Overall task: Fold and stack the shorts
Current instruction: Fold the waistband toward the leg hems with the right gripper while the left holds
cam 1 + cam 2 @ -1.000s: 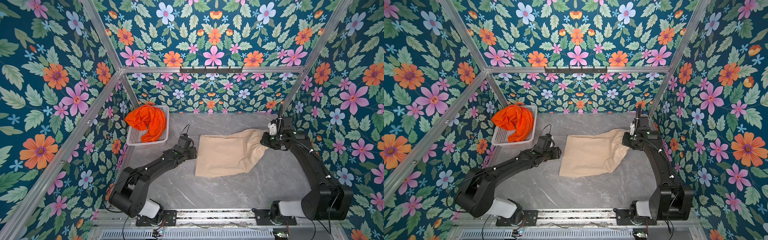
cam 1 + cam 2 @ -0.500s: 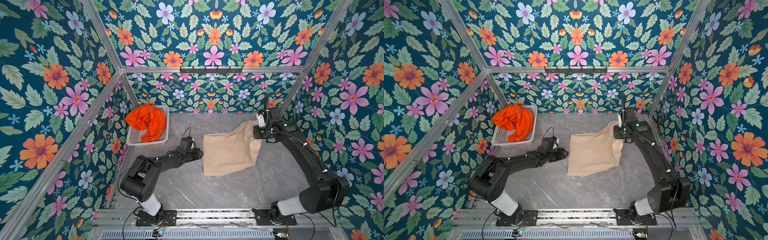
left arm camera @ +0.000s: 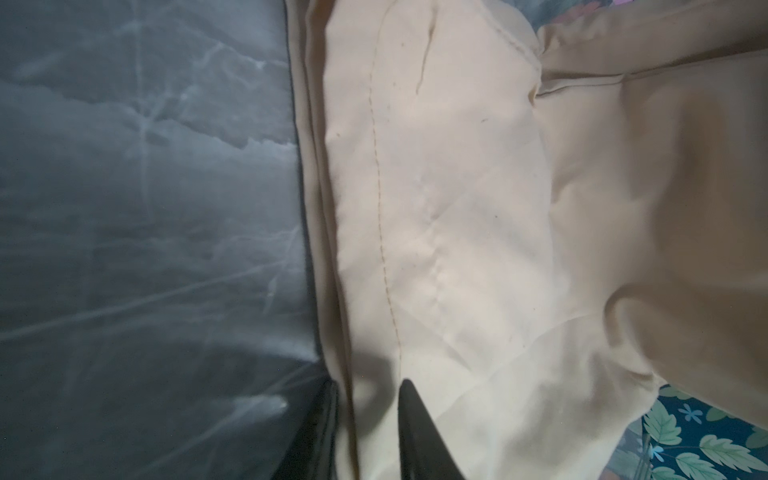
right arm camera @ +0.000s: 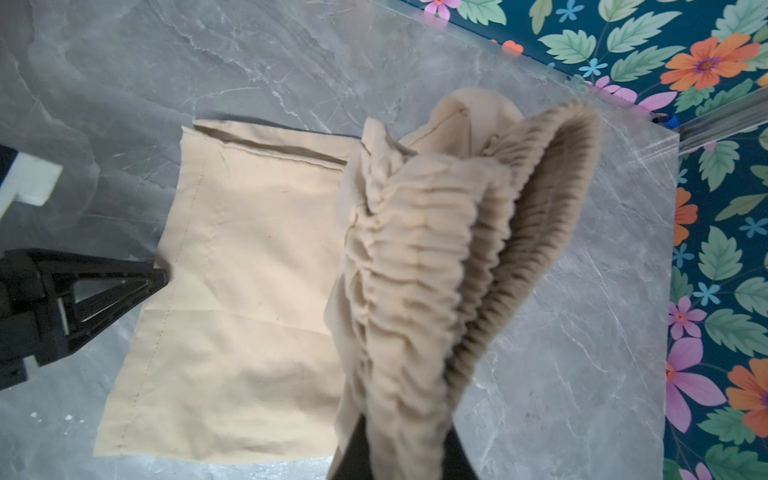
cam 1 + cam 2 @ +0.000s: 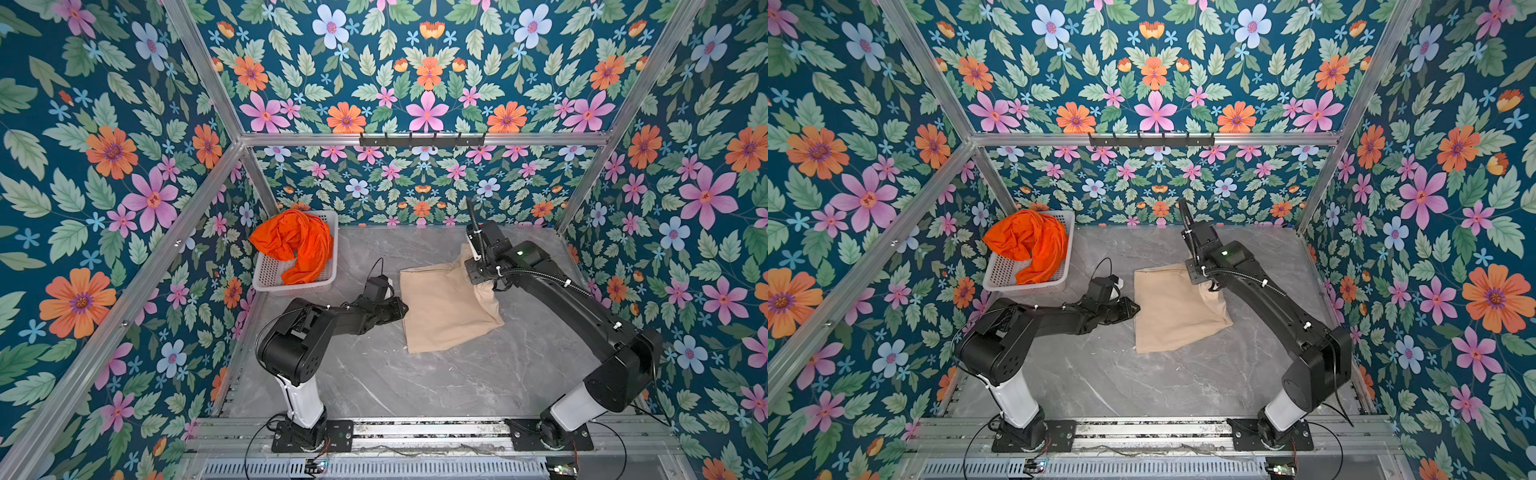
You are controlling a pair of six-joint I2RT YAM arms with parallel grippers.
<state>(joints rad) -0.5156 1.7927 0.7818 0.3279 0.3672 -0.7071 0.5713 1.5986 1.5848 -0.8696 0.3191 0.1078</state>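
The beige shorts lie mid-table, their right part raised. My right gripper is shut on the gathered waistband, holding it above the flat part; in its wrist view the right gripper is mostly hidden by cloth. My left gripper sits low at the left hem, also in the right wrist view. In its wrist view the left gripper has the stitched hem between its still open fingers. The orange shorts lie bunched in the basket.
A white perforated basket stands at the back left by the wall. Flowered walls close in the grey marble table on three sides. A hook rail hangs on the back wall.
My right gripper has carried the waistband leftward over the shorts, shortening the spread cloth. My left gripper's jaws have narrowed onto the left hem, and its arm has drawn in lower.
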